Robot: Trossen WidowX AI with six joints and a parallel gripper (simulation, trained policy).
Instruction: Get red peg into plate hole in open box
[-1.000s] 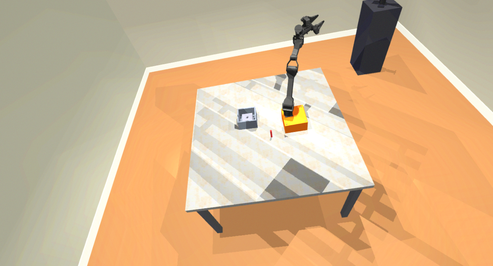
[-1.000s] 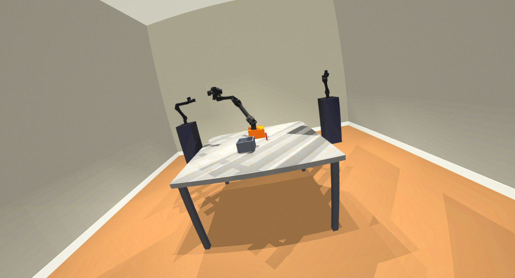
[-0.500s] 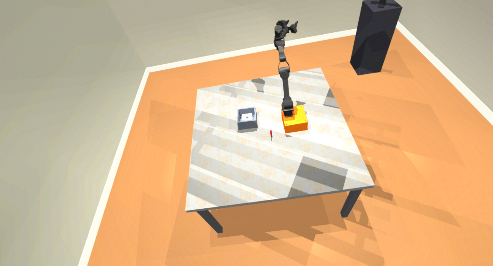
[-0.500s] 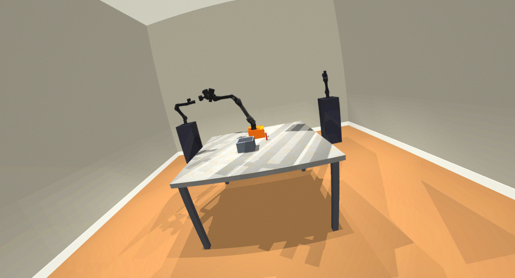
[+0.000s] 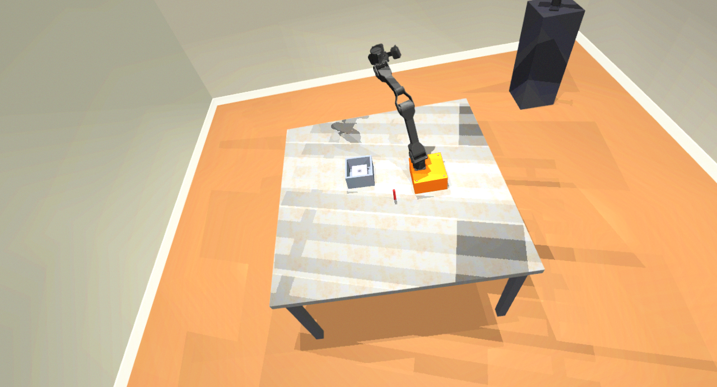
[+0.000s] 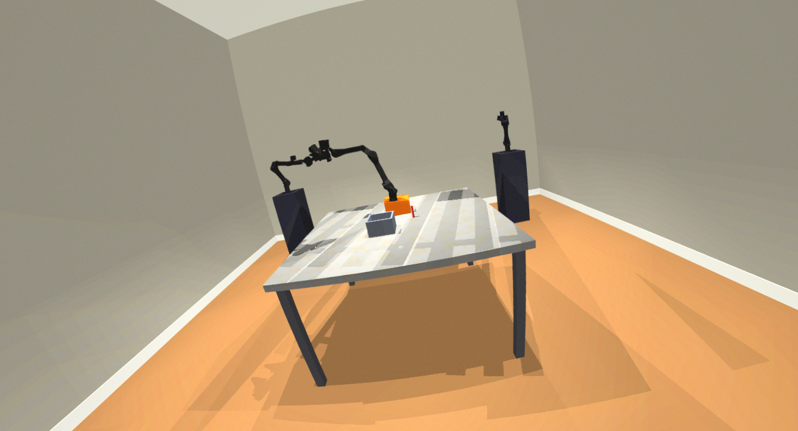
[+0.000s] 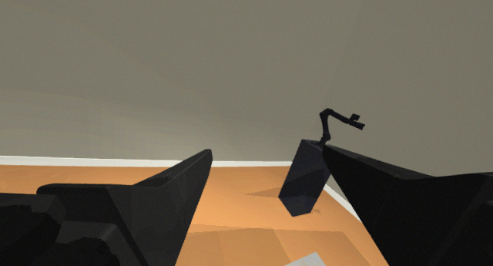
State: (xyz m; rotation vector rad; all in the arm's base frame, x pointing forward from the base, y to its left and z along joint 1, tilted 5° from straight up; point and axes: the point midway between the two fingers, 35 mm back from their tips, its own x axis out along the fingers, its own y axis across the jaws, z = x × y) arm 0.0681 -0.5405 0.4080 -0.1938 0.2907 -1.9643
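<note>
The jaws [image 5: 388, 51] [image 6: 322, 152] stand wide, holding nothing, raised well away from the peg [image 5: 394, 195] [image 6: 413, 211]. The peg stands on the tabletop [image 5: 361, 244] [image 6: 446, 238], between box [image 5: 359, 181] [image 6: 381, 227] and base block [image 5: 430, 185] [image 6: 397, 207]. An off-centre descent could topple it.

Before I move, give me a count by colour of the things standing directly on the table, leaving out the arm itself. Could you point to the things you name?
Red: 1 (peg [image 5: 394, 195] [image 6: 413, 211])
Blue-grey: 1 (open box [image 5: 360, 182] [image 6: 381, 228])
Orange-yellow: 1 (base block [image 5: 430, 185] [image 6: 397, 208])
Total: 3
</note>
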